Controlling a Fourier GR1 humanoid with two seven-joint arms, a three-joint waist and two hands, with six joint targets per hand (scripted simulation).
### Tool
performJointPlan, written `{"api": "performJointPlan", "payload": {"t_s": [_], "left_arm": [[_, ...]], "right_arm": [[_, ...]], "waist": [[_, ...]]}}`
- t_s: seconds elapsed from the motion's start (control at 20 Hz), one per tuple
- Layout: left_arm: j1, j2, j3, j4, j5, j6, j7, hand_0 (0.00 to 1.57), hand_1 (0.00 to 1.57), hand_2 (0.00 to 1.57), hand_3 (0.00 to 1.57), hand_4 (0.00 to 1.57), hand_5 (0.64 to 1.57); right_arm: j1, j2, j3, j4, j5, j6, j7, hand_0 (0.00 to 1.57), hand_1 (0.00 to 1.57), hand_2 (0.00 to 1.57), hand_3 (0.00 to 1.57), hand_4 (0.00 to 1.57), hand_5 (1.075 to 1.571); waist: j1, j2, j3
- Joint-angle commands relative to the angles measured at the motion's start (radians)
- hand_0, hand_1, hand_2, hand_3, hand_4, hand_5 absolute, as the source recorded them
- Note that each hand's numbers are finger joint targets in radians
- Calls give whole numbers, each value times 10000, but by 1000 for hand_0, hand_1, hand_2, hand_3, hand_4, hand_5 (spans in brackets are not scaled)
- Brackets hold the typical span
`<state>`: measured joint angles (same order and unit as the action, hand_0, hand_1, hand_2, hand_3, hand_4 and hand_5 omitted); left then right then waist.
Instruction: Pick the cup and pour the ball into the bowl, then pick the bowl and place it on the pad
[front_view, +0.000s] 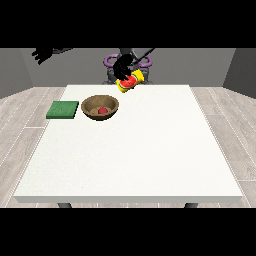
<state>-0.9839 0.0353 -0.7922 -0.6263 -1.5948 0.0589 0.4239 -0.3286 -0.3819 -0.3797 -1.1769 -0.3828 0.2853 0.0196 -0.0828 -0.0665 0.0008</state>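
So, quick rundown going across from 9 o'clock to 3 o'clock:

robot hand at the view's left (44, 54): way up and off the desk at about 10 o'clock, well apart from everything. Fingers look spread, nothing in it.

pad (63, 109): green, flat on the desk (150, 160) at 9 o'clock of the bowl, just beside it but not touching. Nothing on it.

bowl (100, 107): brown, upright on the desk, back-left area. Not on the pad yet.

ball (103, 110): red, sitting inside the bowl already.

cup (130, 82): yellow, up in the air near the desk's far edge, at roughly 1 o'clock from the bowl. It's tipped over on its side, long axis running about 2 o'clock to 8 o'clock in the picture, reddish print on its side, lower end pointing down toward 8 o'clock, i.e. the bowl's way.

robot hand at the view's right (122, 66): wrapped round the cup from above, carrying it.

progress: my read is the pour half is done, since the ball's in the bowl. Left to do: get rid of the cup, grab the bowl, set it on the pad. So about halfway.
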Motion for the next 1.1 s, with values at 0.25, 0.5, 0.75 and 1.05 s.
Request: {"api": "performJointPlan", "payload": {"t_s": [0.25,0.5,0.75,1.05], "left_arm": [[29,145,361,-208,-1054,-587,-599,1513,1513,1571,1571,1286,1489],[848,433,1223,-1239,-342,944,-423,1532,1532,1571,1571,1252,1515],[1841,547,3349,-2545,2247,2472,-1035,276,276,1488,1571,901,1570],[3942,-164,4826,-3140,5352,3690,-2364,701,701,1571,1229,1134,1559]], "right_arm": [[43,260,331,-361,44,-261,298,0,0,0,305,497,1569],[392,-38,-88,47,148,-150,-368,0,0,0,310,524,1569],[616,-21,-338,120,142,-684,-89,0,0,0,319,525,1569],[402,340,-143,-395,191,-1113,16,0,0,0,0,552,1566]], "waist": [[-19,60,-10],[834,356,-11],[1937,-155,-32],[2263,586,-82]]}}
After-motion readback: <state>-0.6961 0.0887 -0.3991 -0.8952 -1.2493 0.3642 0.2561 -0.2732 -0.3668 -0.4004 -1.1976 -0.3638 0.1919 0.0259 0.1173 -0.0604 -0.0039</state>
